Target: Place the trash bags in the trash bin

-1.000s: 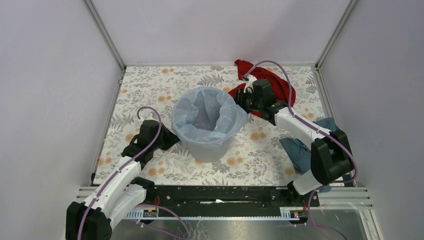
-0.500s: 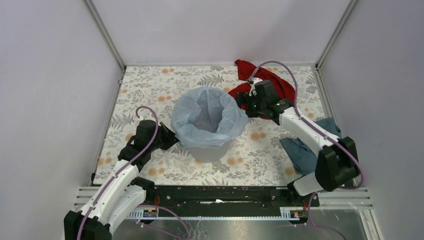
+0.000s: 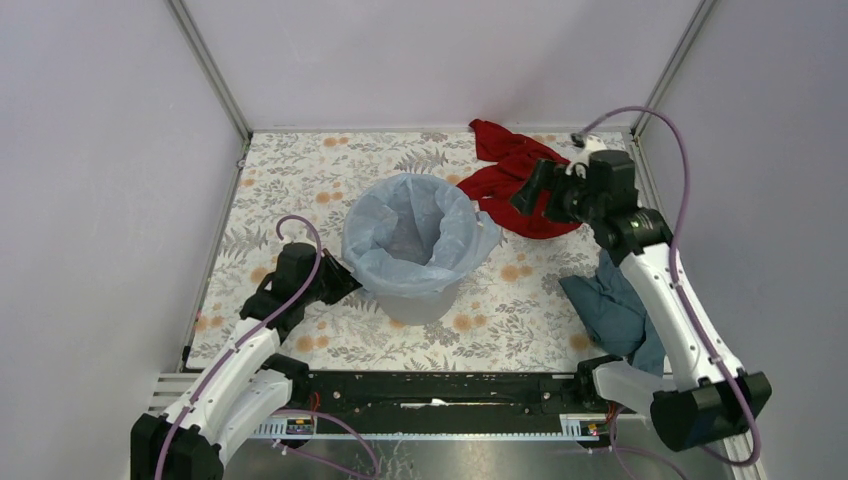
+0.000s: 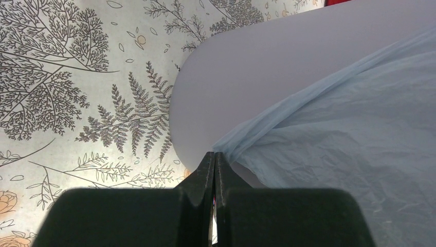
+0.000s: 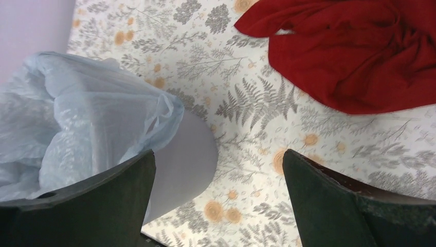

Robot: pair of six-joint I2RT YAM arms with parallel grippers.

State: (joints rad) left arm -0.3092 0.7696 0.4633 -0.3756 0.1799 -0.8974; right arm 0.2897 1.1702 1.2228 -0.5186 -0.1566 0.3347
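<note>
Centre frame, the bag [image 3: 410, 235] lines the bin [image 3: 425, 300], hem folded over the rim; I judge little is left. My left end effector [image 4: 214, 159], pressed together, touches the hem; my right end effector [image 3: 530, 192], spread, hangs empty at upper right

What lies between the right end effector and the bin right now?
In the top view, the red cloth's left tip and a strip of floral table separate the right end effector from the bin; nothing else.
</note>
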